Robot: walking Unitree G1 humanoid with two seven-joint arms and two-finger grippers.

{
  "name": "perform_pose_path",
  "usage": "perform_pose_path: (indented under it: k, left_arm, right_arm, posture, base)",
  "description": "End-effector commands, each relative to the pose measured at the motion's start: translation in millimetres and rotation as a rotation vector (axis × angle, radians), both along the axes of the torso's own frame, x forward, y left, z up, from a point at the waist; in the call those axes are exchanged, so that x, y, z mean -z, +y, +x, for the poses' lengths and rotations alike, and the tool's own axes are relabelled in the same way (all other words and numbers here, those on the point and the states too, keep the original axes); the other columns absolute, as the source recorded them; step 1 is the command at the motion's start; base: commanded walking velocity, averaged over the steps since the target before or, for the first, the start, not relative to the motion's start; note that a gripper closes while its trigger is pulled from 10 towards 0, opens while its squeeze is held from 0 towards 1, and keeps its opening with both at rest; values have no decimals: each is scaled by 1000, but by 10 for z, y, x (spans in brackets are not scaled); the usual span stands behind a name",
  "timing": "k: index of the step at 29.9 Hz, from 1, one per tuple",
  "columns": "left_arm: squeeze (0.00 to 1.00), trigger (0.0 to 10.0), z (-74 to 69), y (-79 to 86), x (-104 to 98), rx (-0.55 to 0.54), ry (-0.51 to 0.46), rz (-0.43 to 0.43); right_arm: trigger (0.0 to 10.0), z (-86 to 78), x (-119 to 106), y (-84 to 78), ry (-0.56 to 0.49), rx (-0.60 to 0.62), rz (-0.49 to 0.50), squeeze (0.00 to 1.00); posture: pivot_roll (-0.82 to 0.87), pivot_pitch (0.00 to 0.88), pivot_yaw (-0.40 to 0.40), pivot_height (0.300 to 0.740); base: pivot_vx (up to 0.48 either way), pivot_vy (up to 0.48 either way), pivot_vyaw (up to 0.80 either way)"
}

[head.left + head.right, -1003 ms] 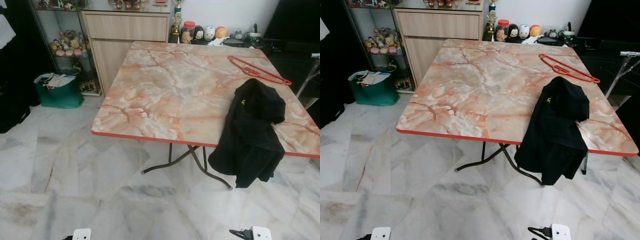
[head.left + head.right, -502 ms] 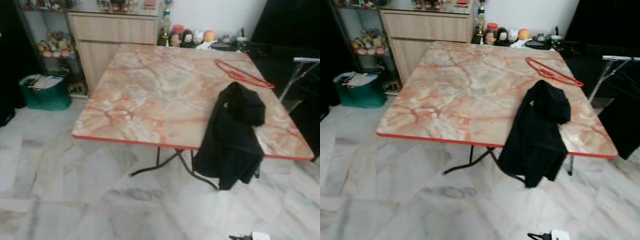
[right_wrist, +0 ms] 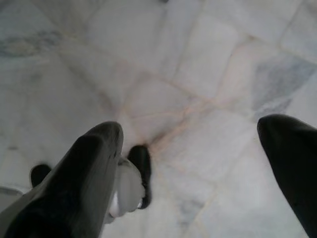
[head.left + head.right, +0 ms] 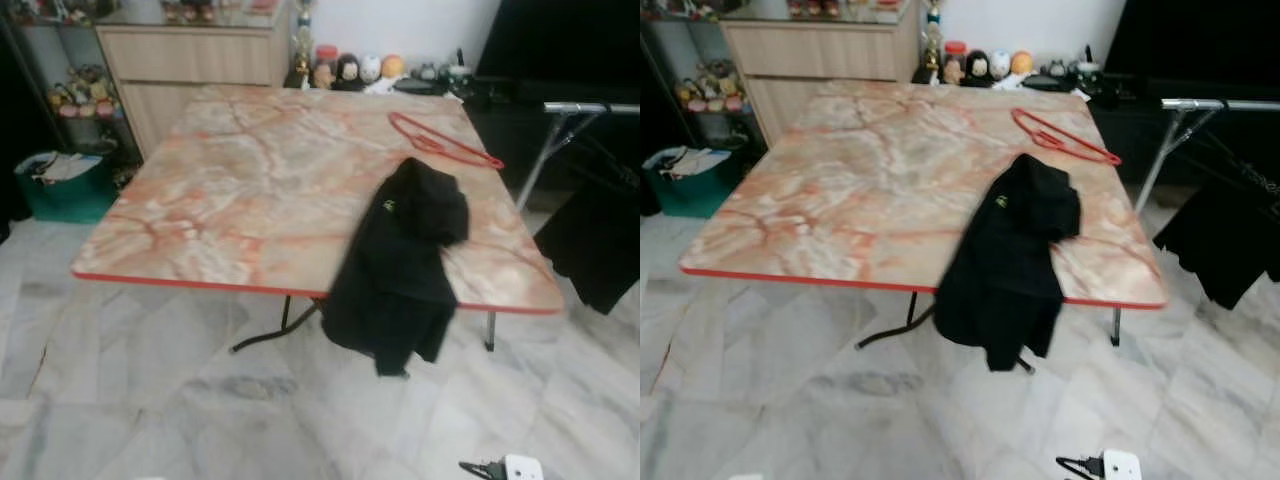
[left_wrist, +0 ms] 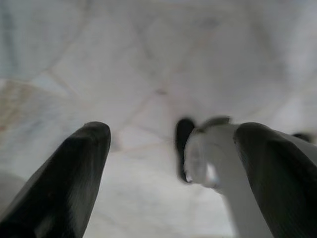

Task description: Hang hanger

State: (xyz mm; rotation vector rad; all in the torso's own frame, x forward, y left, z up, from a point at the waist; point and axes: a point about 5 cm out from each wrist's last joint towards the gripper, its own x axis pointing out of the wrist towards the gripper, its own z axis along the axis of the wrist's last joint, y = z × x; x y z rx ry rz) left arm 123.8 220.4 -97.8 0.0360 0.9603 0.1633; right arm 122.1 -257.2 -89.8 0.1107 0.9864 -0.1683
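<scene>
both arms low over the marble floor, left gripper and right gripper spread wide, empty

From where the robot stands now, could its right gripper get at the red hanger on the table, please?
Probably not yet. The right gripper hangs open over the marble floor, while the red hanger lies toward the table's far right corner, beyond the black jacket draped over the near edge.
</scene>
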Motion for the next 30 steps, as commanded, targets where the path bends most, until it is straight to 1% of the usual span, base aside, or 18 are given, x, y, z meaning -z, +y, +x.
perform_pose_path:
  k: [1, 6, 17, 24, 25, 27, 30]
  left_arm:
    - [0, 10000, -76, 79, 12, -2, 34, 22]
    - [0, 10000, -73, 83, 10, -7, 33, 22]
    - [0, 10000, -132, 169, 4, -20, 38, 27]
    - [0, 10000, -115, 154, 5, -17, 37, 25]
    - [0, 10000, -91, 124, 5, -14, 34, 24]
    - [0, 10000, 17, 25, -3, -5, 16, 19]
    - [0, 10000, 111, -43, -18, 1, -1, 16]
  right_arm:
    - [10000, 40, -9, 8, -2, -8, -1, 0]
    - [10000, 52, -11, 16, -6, -11, 7, 0]
    - [10000, 80, -24, 16, -23, -14, 6, 0]
    - [10000, 83, -25, 17, -25, -16, 8, 0]
    - [10000, 83, -25, 17, -25, -17, 7, 0]
    - [10000, 85, -26, 19, -26, -19, 8, 0]
    - [10000, 88, -26, 21, -28, -18, 10, 0]
  posture:
    - [32, 0, -26, 740]
    - [32, 0, -27, 740]
    - [30, 0, -28, 740]
    - [28, 0, -26, 740]
    - [28, 0, -26, 740]
    - [29, 0, -26, 740]
    - [29, 0, -26, 740]
  base:
    - [0, -356, 0]
    - [0, -353, -681]
    - [0, -353, 0]
    - [0, -353, 0]
    - [0, -349, 0]
    - [0, -352, 0]
    - [0, -351, 0]
